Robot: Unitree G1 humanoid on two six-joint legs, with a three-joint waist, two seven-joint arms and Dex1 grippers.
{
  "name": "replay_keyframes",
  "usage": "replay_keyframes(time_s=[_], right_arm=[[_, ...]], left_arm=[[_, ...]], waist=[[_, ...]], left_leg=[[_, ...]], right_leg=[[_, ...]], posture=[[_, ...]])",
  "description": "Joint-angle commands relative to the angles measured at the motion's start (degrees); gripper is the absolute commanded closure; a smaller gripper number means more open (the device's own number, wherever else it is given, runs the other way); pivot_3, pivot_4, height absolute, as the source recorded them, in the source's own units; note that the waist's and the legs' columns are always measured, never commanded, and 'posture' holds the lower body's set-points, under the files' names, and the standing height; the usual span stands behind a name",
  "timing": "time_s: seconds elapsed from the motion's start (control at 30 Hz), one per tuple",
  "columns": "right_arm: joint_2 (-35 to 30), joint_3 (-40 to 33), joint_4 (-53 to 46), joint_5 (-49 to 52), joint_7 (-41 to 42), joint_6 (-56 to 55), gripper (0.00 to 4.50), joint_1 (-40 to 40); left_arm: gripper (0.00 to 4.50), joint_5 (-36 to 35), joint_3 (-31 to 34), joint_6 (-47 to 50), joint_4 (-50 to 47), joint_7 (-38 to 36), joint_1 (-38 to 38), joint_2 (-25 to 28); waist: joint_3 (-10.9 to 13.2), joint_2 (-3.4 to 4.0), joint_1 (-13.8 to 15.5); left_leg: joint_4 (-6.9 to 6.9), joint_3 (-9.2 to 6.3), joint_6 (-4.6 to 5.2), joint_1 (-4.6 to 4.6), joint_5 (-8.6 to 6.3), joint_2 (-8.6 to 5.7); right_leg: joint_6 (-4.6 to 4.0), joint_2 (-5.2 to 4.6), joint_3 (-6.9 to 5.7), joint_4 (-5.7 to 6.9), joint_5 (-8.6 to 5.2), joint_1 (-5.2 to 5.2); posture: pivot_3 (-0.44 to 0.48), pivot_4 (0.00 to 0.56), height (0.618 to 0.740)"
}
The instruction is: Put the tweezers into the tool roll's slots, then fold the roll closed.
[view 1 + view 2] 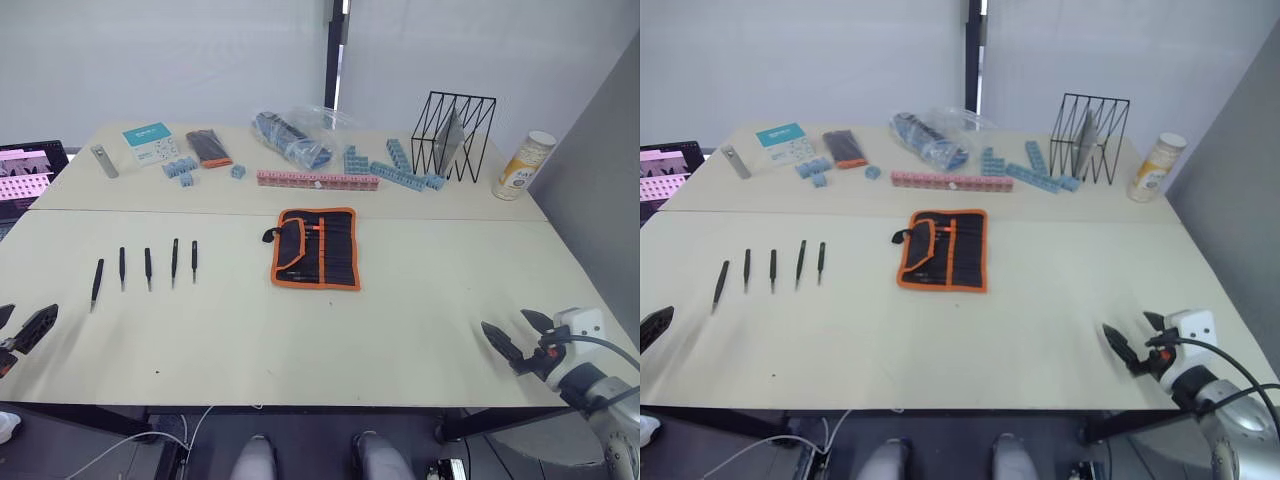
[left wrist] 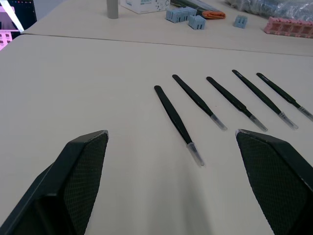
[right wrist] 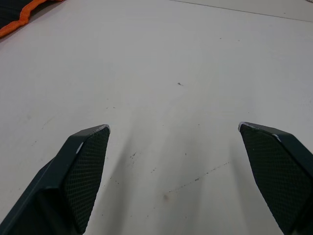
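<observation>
Both tools spread, empty: left tool (image 2: 171, 186) just short of tweezers (image 2: 176, 119), prob. lined up for pickup; tool roll (image 1: 316, 248) lies unfolded between tools, ready for loading.

Bright, even overhead light, soft faint shadows, no glare, far clutter slightly blurred, near black fingertips soft

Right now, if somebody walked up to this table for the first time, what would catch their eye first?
Probably the tool roll, lying open in the middle of the table, its orange edging bright against the pale top. Next, the five black tweezers laid side by side to its left, near the open left gripper. At the far right, a black wire rack stands beside a bottle, while the right gripper hovers open near the front edge.
</observation>
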Motion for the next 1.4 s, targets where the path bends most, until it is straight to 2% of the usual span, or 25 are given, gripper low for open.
replay_keyframes(time_s=[0.03, 0.13, 0.23, 0.33, 0.47, 0.5, 0.6, 0.9, 1.4], right_arm=[[0.2, 0.5, -7.1, 2.3, -1.7, 2.9, 0.0, -0.4], [1.7, 8.5, -19.4, 4.6, -5.8, 11.7, 0.0, -3.1], [4.9, 16.0, -23.8, 3.9, -11.0, 17.8, 0.0, -9.0], [10.8, 23.5, -23.6, 2.4, -16.5, 22.7, 0.0, -17.2], [19.7, 30.2, -17.4, 0.1, -21.9, 26.6, 0.0, -27.6], [21.8, 31.3, -15.6, -0.5, -22.8, 27.3, 0.0, -29.8], [26.6, 34.2, -10.1, -2.6, -24.8, 27.8, 0.0, -35.5], [38.5, 33.3, 6.2, -5.5, -30.6, 27.9, 0.0, -46.0], [45.3, 32.1, 21.6, -4.6, -30.3, 20.3, 0.0, -51.8]], left_arm=[[0.07, -1.4, 0.3, -0.3, -3.9, -0.9, 0.6, 0.1], [0.07, -5.2, -1.2, 3.6, -17.0, -1.4, 4.6, -5.1], [0.07, -5.7, -5.0, 6.3, -29.1, 1.0, 8.5, -9.5], [0.07, -7.3, -8.1, 9.3, -39.7, 4.4, 10.9, -13.1], [0.07, -10.2, -10.7, 12.9, -49.7, 5.4, 13.6, -14.5], [0.07, -11.2, -10.9, 13.9, -51.1, 5.8, 13.7, -14.5], [0.07, -12.5, -11.4, 15.6, -53.7, 6.5, 13.6, -13.8], [0.07, -15.2, -10.8, 18.3, -56.7, 4.7, 12.3, -9.5], [0.07, -14.1, -12.2, 17.8, -56.5, 5.8, 10.1, -9.6]], waist=[[0.0, 0.0, 0.0], [0.0, 0.03, -0.4], [0.0, -0.01, -0.3], [0.0, -0.04, -0.1], [0.0, -0.07, -0.1], [0.0, -0.04, 0.0], [0.0, -0.04, 0.1], [0.0, -0.02, -0.2], [0.0, 0.02, -0.5]], left_leg=[[0.0, 0.0, 0.0, 0.0, 0.0, 0.0], [0.0, 0.02, 0.0, 0.02, 0.0, 0.04], [0.04, 0.04, -0.01, 0.13, 0.0, 0.09], [0.12, 0.04, -0.01, 0.16, 0.0, 0.14], [0.3, 0.04, 0.08, 0.02, 0.05, 0.14], [0.33, 0.04, 0.42, -0.01, 0.27, 0.13], [0.32, 0.04, 0.52, -0.02, 0.33, 0.13], [0.29, 0.03, 0.56, -0.05, 0.35, 0.16], [0.25, 0.02, 0.57, -0.12, 0.35, 0.2]], right_leg=[[0.0, 0.0, 0.0, 0.0, 0.0, 0.0], [0.0, -0.01, 0.01, 0.11, 0.01, -0.01], [-0.02, 0.01, 0.01, 0.44, 0.0, -0.04], [-0.05, 0.06, 0.0, 0.49, -0.01, -0.04], [-0.05, 0.09, 0.01, 0.49, 0.0, -0.07], [-0.05, 0.08, 0.01, 0.49, 0.0, -0.08], [-0.06, 0.09, 0.01, 0.52, 0.01, -0.07], [-0.08, 0.15, 0.0, 0.68, 0.03, -0.2], [-0.09, 0.2, 0.0, 0.71, 0.03, -0.33]], posture=[[0.0, 0.15, 0.706], [0.0, 0.15, 0.706], [0.0, 0.15, 0.706], [0.0, 0.15, 0.706], [0.0, 0.15, 0.706], [0.0, 0.15, 0.706], [0.0, 0.15, 0.706], [0.0, 0.15, 0.706], [0.0, 0.15, 0.706]])
